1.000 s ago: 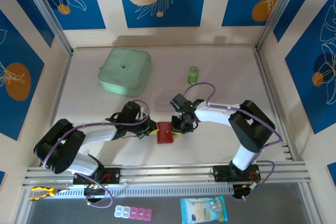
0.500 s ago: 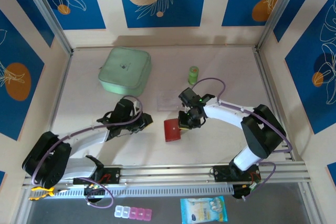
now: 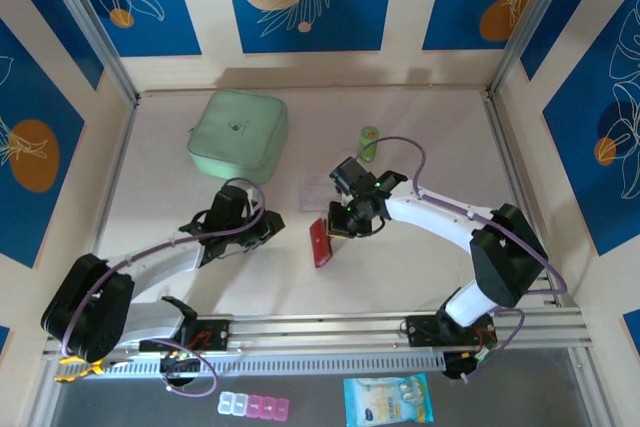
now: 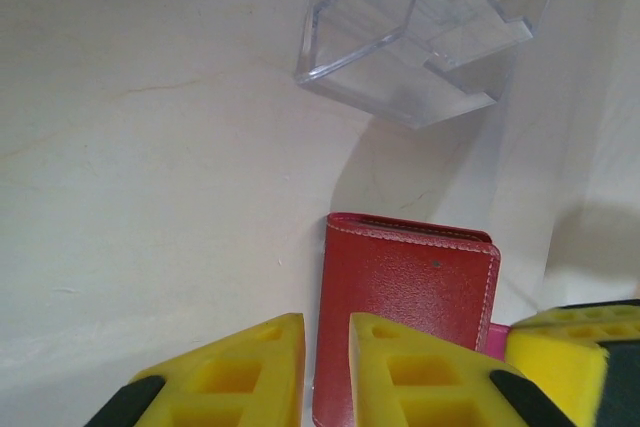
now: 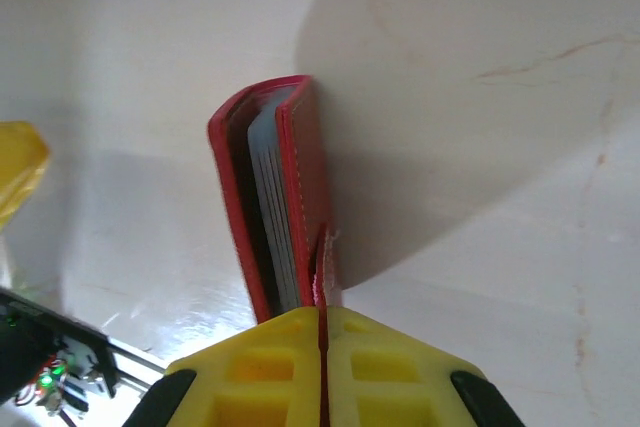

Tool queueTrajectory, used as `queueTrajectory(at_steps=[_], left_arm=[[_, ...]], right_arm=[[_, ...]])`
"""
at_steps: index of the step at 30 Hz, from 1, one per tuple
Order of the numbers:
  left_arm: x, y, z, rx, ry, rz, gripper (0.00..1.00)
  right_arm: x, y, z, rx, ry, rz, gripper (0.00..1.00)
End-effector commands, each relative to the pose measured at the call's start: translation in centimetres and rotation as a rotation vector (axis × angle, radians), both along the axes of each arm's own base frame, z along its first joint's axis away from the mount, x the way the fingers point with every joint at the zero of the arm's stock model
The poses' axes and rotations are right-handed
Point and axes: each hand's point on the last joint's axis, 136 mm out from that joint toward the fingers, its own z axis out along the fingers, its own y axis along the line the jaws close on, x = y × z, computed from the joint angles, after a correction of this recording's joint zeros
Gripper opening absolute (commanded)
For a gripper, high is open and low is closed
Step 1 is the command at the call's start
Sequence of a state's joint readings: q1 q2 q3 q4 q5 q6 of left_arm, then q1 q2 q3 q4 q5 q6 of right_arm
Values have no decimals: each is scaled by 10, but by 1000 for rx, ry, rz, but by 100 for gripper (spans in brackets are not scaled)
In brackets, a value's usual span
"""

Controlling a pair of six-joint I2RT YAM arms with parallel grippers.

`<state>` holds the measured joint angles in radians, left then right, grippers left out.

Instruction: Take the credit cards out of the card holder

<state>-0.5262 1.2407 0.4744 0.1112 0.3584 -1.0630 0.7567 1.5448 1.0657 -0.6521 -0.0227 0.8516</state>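
Observation:
The red card holder (image 3: 321, 243) hangs tilted on edge over the table's middle. My right gripper (image 3: 345, 223) is shut on its small red tab (image 5: 322, 265). In the right wrist view the card holder (image 5: 262, 177) gapes a little and shows the edges of its grey pockets (image 5: 276, 217). The credit cards are hidden inside. My left gripper (image 3: 272, 225) sits just left of the holder, apart from it. In the left wrist view that gripper (image 4: 327, 335) stands slightly open, nothing between its fingers, and the card holder's (image 4: 405, 312) red cover lies beyond them.
A clear plastic rectangle (image 3: 320, 190) lies just behind the holder, seen as a clear box (image 4: 420, 27) from the left wrist. A pale-green pouch (image 3: 238, 135) sits at the back left, a small green bottle (image 3: 369, 142) at the back middle.
My left gripper has parted its jaws a little and drawn back to the left. The right gripper has raised the holder by its tab and carried it slightly farther back, turning it on edge.

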Motion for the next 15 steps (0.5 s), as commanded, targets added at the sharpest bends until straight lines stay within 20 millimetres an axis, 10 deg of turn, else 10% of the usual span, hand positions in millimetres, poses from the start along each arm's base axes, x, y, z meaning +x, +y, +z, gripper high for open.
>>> queueTrajectory(at_steps=[1, 15], left_arm=[[6, -3, 9, -8, -34, -23, 19], [-4, -12, -7, 6, 46, -105, 17]], right_arm=[[2, 12, 13, 16, 2, -20, 3], [1, 2, 10, -70, -5, 9, 3]])
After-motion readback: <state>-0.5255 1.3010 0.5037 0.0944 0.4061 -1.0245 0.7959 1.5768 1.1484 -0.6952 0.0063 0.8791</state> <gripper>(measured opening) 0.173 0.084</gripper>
